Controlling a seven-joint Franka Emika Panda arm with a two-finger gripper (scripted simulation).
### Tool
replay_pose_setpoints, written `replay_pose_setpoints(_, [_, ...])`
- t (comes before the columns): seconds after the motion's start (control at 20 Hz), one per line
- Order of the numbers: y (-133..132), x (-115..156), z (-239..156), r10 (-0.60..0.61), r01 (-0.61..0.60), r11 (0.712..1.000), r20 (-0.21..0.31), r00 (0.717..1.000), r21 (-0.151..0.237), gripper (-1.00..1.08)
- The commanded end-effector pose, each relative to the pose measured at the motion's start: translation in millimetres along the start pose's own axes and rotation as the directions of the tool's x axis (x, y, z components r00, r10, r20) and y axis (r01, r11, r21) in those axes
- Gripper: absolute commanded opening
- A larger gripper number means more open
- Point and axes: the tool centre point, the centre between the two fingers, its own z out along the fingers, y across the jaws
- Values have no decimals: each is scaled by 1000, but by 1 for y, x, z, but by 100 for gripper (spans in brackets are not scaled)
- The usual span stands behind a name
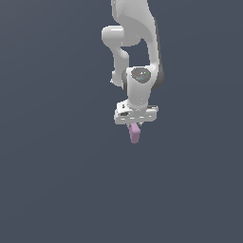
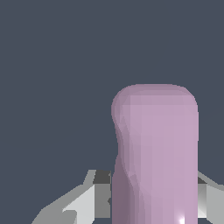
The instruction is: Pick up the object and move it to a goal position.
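One arm only in the scene: white Franka Panda arm [image 1: 135, 42] reaching down, wrist vertical, gripper [image 1: 135, 124] pointing at the floor plane. Background is uniform dark slate; no table edge, no goal marker, no other prop visible in either view.

Gripper: fingers closed in on the pink-lilac block [image 1: 135, 133], pinching it near its upper end. In the wrist view the grey fingers [image 2: 87, 201] sit on both sides of the block [image 2: 155, 153], touching it.

Block position: directly below the palm, between the fingers, hanging lengthwise with most of its length protruding past the fingertips. Slight tilt from vertical in the exterior view. Whether its lower end touches a surface cannot be told; no shadow or contact line renders.

Handling estimate: small, matte, likely light and rigid; edges rounded, so some risk of rotating in the pinch. Hold is high on the block, so the long free end could swing on fast moves.

Obstructions: nothing near the gripper; path open on all sides as rendered.
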Motion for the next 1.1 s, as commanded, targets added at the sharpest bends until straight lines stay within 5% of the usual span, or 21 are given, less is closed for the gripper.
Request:
replay_pose_setpoints(0.0, [4, 0, -2, 1, -1, 1000, -1, 1000, 0, -100])
replay_pose_setpoints(0.4, [43, -7, -24, 1, -1, 1000, -1, 1000, 1, -100])
replay_pose_setpoints(1.05, [157, -22, -88, 1, -1, 1000, -1, 1000, 2, -100])
